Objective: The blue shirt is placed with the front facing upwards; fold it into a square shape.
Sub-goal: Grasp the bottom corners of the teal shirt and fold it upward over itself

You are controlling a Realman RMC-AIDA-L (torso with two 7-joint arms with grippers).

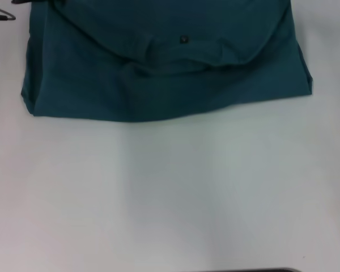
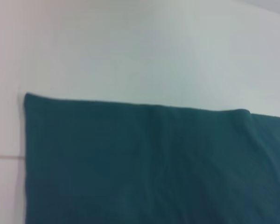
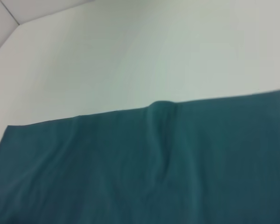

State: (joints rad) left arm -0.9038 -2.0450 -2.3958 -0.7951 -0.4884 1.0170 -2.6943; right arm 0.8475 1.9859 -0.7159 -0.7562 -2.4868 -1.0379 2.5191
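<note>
Neither gripper's jaws show in any view, so whether they stand open or closed, or hold anything, cannot be told; both wrist cameras look down on cloth and tabletop only. Outward from there, the blue shirt (image 1: 158,73) fills the upper part of the head view, seen against the white table (image 1: 170,192) as a broad folded block whose straight lower edge runs from the left side to the right, rising slightly toward the right. A curved fold or hem arcs across its upper layer, with a small dark label (image 1: 183,39) just above the arc near the middle, and soft wrinkles gather beneath it. The left wrist view shows the shirt (image 2: 144,168) covering the lower half of the frame, one squared corner at the left and a small raised pucker along its edge at the right. The right wrist view shows the shirt (image 3: 144,168) likewise across the lower half, with a ridge rising at mid-edge. A thin dark metal object (image 1: 3,16) lies at the upper left corner of the head view, apart from the cloth. A dark strip (image 1: 255,270) edges the bottom of that frame.
</note>
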